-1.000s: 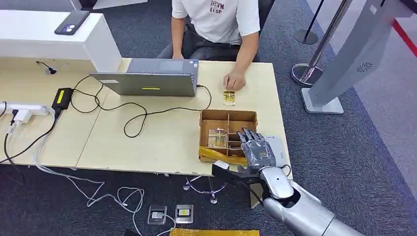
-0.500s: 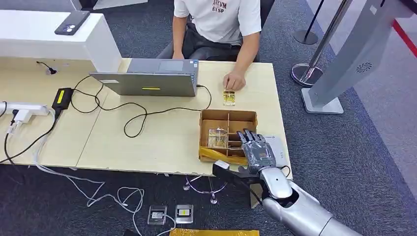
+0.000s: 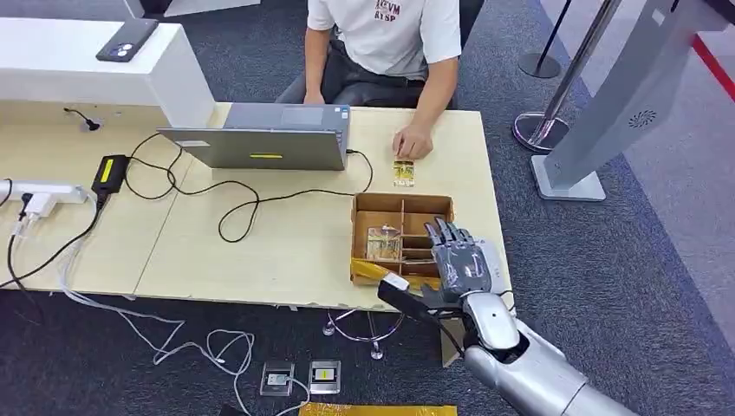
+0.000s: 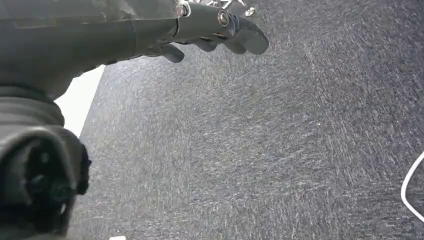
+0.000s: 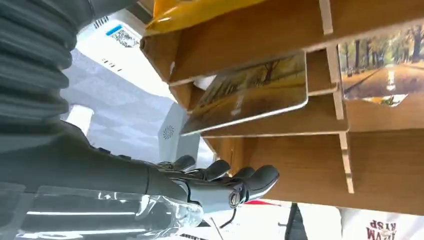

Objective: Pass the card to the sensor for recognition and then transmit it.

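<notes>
Wooden table [image 3: 286, 251] on grey carpet [image 3: 659, 260]

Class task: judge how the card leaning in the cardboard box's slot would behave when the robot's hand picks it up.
The card looks thin, flat and unbent, so probably stiff and light. Its glossy face suggests it could slip between fingers.

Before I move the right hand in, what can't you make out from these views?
- Head view: the right hand covers the near right slots of the cardboard box and most of the white sensor beside it.
- Right wrist view: a card leans in a slot; whether the fingers touch anything is unclear.
- Head view: print on the card by the person's hand is too small.
- Left wrist view: the left hand is cut by the edge.
</notes>
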Robot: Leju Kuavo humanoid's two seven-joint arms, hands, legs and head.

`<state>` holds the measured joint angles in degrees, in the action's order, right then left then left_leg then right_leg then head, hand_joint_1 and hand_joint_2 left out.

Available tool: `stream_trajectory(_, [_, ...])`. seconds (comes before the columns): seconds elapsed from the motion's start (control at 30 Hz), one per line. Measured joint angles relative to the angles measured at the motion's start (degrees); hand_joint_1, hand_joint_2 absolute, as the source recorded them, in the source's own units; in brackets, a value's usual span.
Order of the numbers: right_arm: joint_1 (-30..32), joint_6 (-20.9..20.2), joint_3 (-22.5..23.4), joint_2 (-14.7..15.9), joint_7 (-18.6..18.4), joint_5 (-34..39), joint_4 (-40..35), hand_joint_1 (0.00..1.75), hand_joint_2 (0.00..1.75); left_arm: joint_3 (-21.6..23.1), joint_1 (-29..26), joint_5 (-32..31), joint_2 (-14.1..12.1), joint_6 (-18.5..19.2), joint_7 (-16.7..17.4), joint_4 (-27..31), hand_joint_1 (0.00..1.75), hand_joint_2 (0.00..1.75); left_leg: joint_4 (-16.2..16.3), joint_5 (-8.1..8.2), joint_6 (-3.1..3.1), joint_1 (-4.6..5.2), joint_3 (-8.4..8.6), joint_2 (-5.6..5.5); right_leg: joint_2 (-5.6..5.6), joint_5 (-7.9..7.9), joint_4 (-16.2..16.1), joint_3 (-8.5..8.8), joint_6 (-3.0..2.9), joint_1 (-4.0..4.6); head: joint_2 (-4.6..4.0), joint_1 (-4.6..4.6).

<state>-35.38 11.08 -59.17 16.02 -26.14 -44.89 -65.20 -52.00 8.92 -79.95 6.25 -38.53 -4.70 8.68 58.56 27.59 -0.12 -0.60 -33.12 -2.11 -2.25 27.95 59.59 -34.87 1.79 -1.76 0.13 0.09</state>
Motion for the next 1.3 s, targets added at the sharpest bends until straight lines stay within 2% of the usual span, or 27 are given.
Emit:
stream_trajectory(0.83, [1.62,-0.17,2.01,0.15,-1.2,-0.72,-2.27,0.0,1.75,0.11,0.02,-1.05,0.46,0.0,0.02,0.72,0.0,0.0,0.0,0.0,0.0,0.0,0.02,0.01,-0.02,0.0,0.0,0.0,0.0,0.0,0.0,0.0])
stream_trajectory(1.3, [1.74,-0.24,2.93,0.15,-0.63,-1.18,-4.17,0.0,1.75,0.35,0.02,-0.79,0.46,0.0,0.04,0.81,0.0,0.0,0.0,0.0,0.0,0.0,0.02,0.01,-0.02,0.0,0.0,0.0,0.0,0.0,0.0,0.0])
